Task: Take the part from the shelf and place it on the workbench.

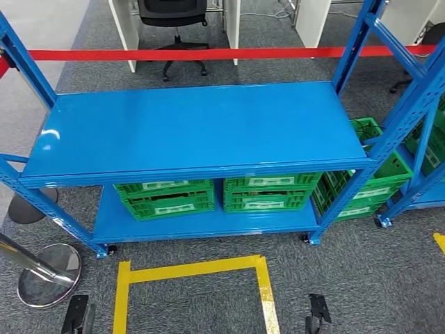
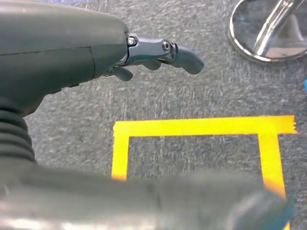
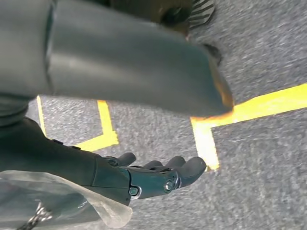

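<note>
Both hands hang spread: left hand (image 2: 108, 52) empty, right hand (image 3: 119, 177) empty too.

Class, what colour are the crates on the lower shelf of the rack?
Green crates, clearest in the head view.

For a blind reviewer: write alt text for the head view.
A blue shelf unit with a bare top stands on grey carpet, green crates on its lower level. Yellow floor tape marks a box before it; a red barrier tape runs behind.
</note>
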`<move>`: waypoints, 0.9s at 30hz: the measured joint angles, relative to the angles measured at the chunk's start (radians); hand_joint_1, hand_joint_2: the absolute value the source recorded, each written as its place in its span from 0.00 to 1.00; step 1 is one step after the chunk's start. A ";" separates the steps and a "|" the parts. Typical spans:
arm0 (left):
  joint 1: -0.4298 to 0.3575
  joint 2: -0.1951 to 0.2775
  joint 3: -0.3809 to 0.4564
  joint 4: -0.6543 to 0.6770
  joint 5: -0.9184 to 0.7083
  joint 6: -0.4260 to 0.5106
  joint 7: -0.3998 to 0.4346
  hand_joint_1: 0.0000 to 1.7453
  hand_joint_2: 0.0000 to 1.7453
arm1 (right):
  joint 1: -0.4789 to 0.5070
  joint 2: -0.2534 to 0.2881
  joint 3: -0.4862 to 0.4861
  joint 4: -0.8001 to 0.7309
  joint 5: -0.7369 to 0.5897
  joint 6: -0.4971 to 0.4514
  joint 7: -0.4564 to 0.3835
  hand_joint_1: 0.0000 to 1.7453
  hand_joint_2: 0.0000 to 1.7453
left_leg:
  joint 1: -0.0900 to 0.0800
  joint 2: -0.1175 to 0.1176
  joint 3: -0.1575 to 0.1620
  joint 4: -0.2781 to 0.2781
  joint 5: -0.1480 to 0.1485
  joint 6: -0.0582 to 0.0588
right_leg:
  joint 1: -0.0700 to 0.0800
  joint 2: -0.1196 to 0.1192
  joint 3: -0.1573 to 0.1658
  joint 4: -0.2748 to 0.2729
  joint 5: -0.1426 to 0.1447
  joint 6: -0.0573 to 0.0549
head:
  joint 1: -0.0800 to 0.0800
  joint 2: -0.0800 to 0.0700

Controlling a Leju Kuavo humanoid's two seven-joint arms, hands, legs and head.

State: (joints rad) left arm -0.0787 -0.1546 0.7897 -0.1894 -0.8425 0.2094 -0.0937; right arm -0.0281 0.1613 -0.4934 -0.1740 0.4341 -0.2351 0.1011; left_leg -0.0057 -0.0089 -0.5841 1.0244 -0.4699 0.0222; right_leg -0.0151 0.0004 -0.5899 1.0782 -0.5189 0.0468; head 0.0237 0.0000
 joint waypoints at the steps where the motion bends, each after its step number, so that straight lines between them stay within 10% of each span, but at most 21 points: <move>1: 0.002 0.003 -0.008 -0.004 0.009 -0.006 0.005 0.00 1.00 | 0.004 0.000 0.003 0.000 -0.009 0.000 0.001 0.00 1.00 | -0.001 -0.002 -0.002 0.004 -0.002 -0.005 | 0.000 0.002 0.015 -0.031 0.007 -0.004 | 0.000 0.000; 2: 0.005 0.007 -0.020 -0.008 0.023 -0.011 0.008 0.00 0.75 | 0.010 -0.002 0.009 -0.001 -0.019 0.002 0.004 0.00 1.00 | -0.003 -0.004 -0.004 0.006 -0.002 -0.009 | 0.002 0.003 0.020 -0.039 0.002 -0.010 | 0.000 0.000; 5: 0.021 0.019 -0.067 -0.020 0.084 -0.028 0.016 0.00 0.00 | 0.032 -0.009 0.033 -0.007 -0.053 0.016 0.001 0.00 0.25 | -0.001 -0.005 -0.007 0.019 -0.012 -0.021 | -0.001 0.002 0.026 -0.045 0.005 -0.030 | -0.002 0.000; 6: 0.028 0.023 -0.085 -0.022 0.106 -0.033 0.019 0.00 0.00 | 0.036 -0.013 0.041 -0.013 -0.064 0.022 -0.002 0.00 0.00 | 0.000 -0.004 -0.017 0.045 -0.030 -0.026 | -0.003 0.001 0.028 -0.047 0.006 -0.036 | -0.004 0.000; 11: 0.082 0.039 -0.175 -0.023 0.217 -0.060 0.030 0.00 0.00 | 0.035 -0.033 0.094 -0.064 -0.117 0.054 -0.017 0.00 0.00 | 0.007 -0.002 -0.121 0.282 -0.128 -0.042 | -0.002 -0.002 0.033 -0.048 0.003 -0.046 | -0.008 0.000; 14: 0.126 0.047 -0.230 -0.022 0.277 -0.074 0.037 0.00 0.75 | 0.028 -0.041 0.127 -0.109 -0.147 0.070 -0.025 0.00 0.00 | 0.006 -0.001 -0.052 0.136 -0.037 -0.029 | -0.001 -0.002 0.040 -0.048 -0.001 -0.043 | -0.008 0.000; 15: 0.137 0.051 -0.248 -0.021 0.297 -0.079 0.040 0.00 0.75 | 0.025 -0.044 0.138 -0.123 -0.157 0.076 -0.028 0.00 0.00 | 0.004 0.001 -0.023 0.075 -0.016 -0.023 | 0.001 -0.002 0.041 -0.048 -0.003 -0.040 | -0.008 0.000; 17: 0.157 0.060 -0.288 -0.021 0.340 -0.089 0.042 0.00 0.25 | 0.023 -0.050 0.163 -0.147 -0.179 0.090 -0.034 0.00 0.00 | -0.001 0.002 0.003 0.015 -0.008 -0.014 | 0.003 -0.005 0.038 -0.048 -0.004 -0.032 | -0.007 0.000; 18: 0.166 0.064 -0.309 -0.021 0.363 -0.094 0.044 0.00 0.00 | 0.025 -0.054 0.177 -0.155 -0.190 0.096 -0.037 0.00 0.25 | -0.002 0.002 0.004 0.009 -0.010 -0.012 | 0.004 -0.007 0.037 -0.050 -0.004 -0.026 | -0.007 0.000; 21: 0.182 0.075 -0.371 -0.030 0.431 -0.109 0.048 0.00 0.00 | 0.043 -0.067 0.219 -0.168 -0.224 0.115 -0.045 0.00 1.00 | 0.004 0.003 0.011 -0.012 -0.004 0.000 | 0.004 -0.006 0.027 -0.031 -0.025 -0.011 | -0.005 0.000; 25: 0.168 0.087 -0.448 -0.081 0.514 -0.128 0.058 0.00 0.00 | 0.098 -0.084 0.270 -0.161 -0.266 0.140 -0.054 0.00 1.00 | 0.006 0.005 0.015 -0.019 -0.003 0.011 | 0.003 -0.002 -0.081 0.187 -0.129 0.000 | 0.001 0.000; 27: 0.153 0.092 -0.480 -0.117 0.548 -0.137 0.061 0.00 0.00 | 0.134 -0.091 0.290 -0.146 -0.283 0.149 -0.057 0.00 1.00 | 0.006 0.004 0.017 -0.018 -0.004 0.011 | 0.003 -0.002 -0.092 0.200 -0.108 0.003 | 0.001 0.000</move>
State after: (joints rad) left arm 0.0743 -0.0627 0.3096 -0.3066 -0.2943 0.0726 -0.0332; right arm 0.1063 0.0703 -0.2032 -0.3203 0.1511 -0.0863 0.0442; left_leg 0.0004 -0.0050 -0.5675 1.0060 -0.4742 0.0328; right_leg -0.0125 -0.0014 -0.6823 1.2779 -0.6268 0.0501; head 0.0251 0.0000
